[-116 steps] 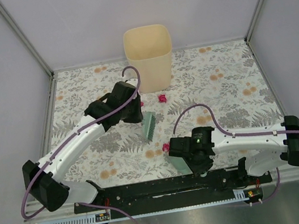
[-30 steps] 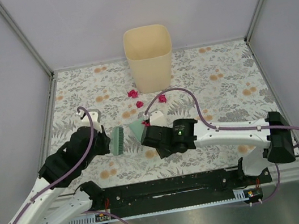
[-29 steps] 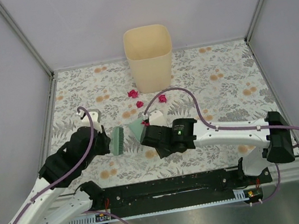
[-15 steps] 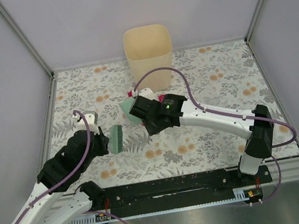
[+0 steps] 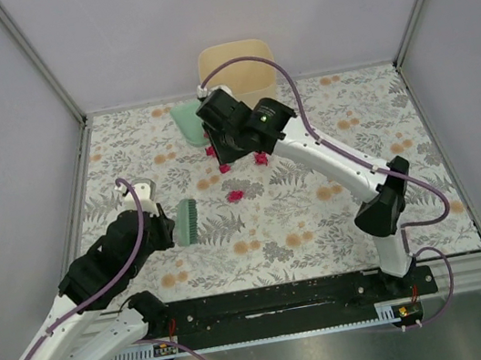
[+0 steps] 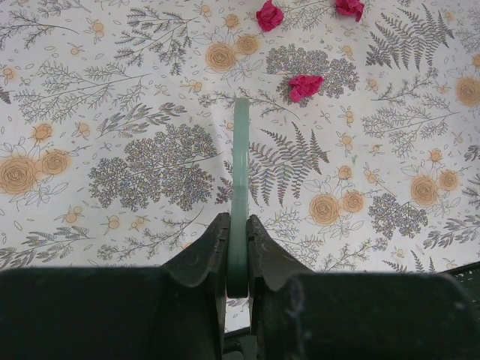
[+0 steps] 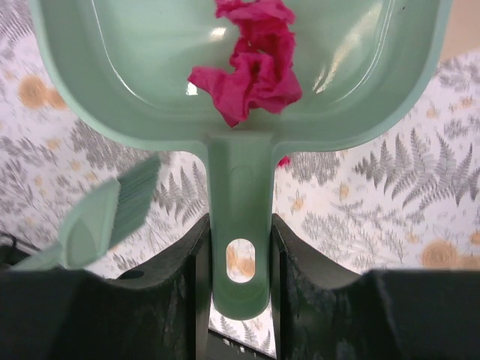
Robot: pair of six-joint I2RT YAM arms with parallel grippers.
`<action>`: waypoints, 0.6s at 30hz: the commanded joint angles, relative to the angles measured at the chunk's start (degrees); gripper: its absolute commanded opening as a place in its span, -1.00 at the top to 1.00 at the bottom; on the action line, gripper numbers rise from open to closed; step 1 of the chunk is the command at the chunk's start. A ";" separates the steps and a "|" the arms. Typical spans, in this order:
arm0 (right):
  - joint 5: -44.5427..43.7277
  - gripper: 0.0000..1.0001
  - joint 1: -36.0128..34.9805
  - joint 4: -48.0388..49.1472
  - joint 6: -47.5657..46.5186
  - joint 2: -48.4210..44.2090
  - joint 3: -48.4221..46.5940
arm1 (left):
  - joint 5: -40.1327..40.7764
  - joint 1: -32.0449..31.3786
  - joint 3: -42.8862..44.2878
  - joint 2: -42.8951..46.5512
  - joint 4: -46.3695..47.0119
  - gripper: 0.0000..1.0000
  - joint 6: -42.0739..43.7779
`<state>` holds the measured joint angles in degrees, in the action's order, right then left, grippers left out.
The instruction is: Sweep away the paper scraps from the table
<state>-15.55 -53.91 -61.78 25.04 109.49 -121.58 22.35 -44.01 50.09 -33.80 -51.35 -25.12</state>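
Clamped on the handle of the pale green plastic dustpan (image 7: pixel 135 60), the right gripper (image 7: pixel 238 247) holds some crumpled magenta paper scraps (image 7: pixel 251 67) by the beige bin (image 5: pixel 228 50), probably for tipping, while the left gripper (image 6: pixel 238 247) pinches the green brush (image 6: pixel 241 165) over others on the floral-cloth table (image 5: pixel 351 124).

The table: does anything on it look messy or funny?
Yes. A few red paper scraps lie loose on the table near the beige bin, while others sit in the green dustpan.
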 commanded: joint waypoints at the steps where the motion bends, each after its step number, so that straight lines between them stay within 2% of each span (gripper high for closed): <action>1: 2.01 1.00 2.23 -3.16 -4.29 5.80 -14.18 | 1.56 0.24 -0.16 0.93 3.45 1.00 -0.45; 5: 3.06 1.00 3.98 -7.30 -5.79 13.10 -28.16 | 1.73 0.24 -0.25 0.84 3.45 1.00 -0.54; 8: 5.52 1.00 6.00 -7.04 -5.62 16.01 -33.80 | 1.56 0.24 -0.34 0.84 3.45 1.00 -0.45; 12: 10.88 1.00 9.17 -2.48 -4.82 16.02 -34.17 | 1.56 0.24 -0.34 0.84 3.45 1.00 -0.45; 18: 13.09 1.00 10.23 4.38 -5.26 14.70 -33.55 | 1.82 0.33 -0.43 0.93 3.45 1.00 -0.63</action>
<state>-6.00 -43.79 -64.38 20.78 125.78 -152.90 22.63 -44.01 50.02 -33.71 -51.33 -25.34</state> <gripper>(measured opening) 0.384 0.157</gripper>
